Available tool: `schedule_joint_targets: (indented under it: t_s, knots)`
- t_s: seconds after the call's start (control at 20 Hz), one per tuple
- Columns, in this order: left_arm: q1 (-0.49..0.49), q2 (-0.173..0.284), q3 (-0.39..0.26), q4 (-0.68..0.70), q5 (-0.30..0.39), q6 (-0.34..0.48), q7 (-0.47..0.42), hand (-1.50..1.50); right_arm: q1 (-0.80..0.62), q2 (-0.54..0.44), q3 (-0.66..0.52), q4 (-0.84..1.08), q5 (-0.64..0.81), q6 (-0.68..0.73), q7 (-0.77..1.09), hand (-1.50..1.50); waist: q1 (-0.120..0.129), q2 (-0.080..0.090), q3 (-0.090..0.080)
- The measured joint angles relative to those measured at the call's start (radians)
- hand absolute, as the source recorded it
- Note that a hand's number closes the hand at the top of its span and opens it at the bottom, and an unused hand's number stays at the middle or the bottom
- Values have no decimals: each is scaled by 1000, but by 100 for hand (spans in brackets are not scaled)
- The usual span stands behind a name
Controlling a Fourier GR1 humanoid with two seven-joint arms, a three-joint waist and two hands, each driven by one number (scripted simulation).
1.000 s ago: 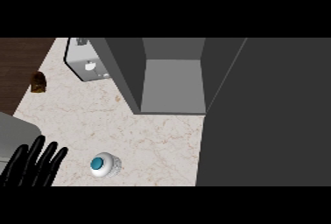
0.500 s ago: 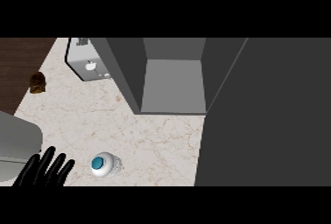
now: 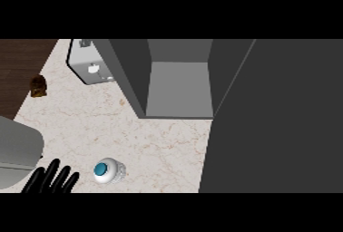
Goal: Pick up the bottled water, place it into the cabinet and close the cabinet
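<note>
Bottled water [image 3: 107, 171] stood upright on the marble counter [image 3: 154, 140] near its front edge, seen from above: teal cap, clear body. Not yet picked up. Left hand [image 3: 51, 180] sat just beside it at the counter's front-left corner, fingers straight and spread, not touching the bottle, holding nothing. Right hand: not visible anywhere in the head view.

Cabinet [image 3: 178, 86] stood open toward the counter's back edge, grey interior shelf bare as far as visible. Large dark panel [image 3: 275, 118] along the right side, prob. the open cabinet door, though can't confirm.

Other items: white appliance [image 3: 90, 68] at back-left, small brown object [image 3: 39, 85] at the left edge, on the marble; type unclear.

Risks, in my judgement:
- Bottle is tall and narrow, so a sideways nudge from the spread fingers could tip or roll it toward the front edge.
- The bottle is well apart from the cabinet; a long carry w/ the left hand could clip the cabinet's left wall on entry.
- Door swing could strike the bottle if it's set too near the shelf's front.

Labels/writing: none legible on bottle, appliance or cabinet.
</note>
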Motion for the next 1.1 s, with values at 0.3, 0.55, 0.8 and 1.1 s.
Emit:
schedule_joint_targets:
  t_s: [0.3, 0.55, 0.8, 1.1]
  knots:
    - [-17, 7, 3, -3, -20, 25, 6, -150, -19, -13, 8, -1, 6, -21, 13, -150, -6, 2, 0]
    - [-63, 6, 20, 1, -37, 51, 11, -150, -41, -25, 10, -3, 10, -38, 31, -150, -10, 4, 0]
    - [-105, 7, 59, 9, -42, 63, 27, -150, -55, -42, 16, -11, 13, -51, 58, -150, -13, 4, 0]
    - [-157, -4, 110, 46, -26, 71, 17, -150, -94, -46, 48, -13, 21, -90, 104, -150, -14, 5, 0]
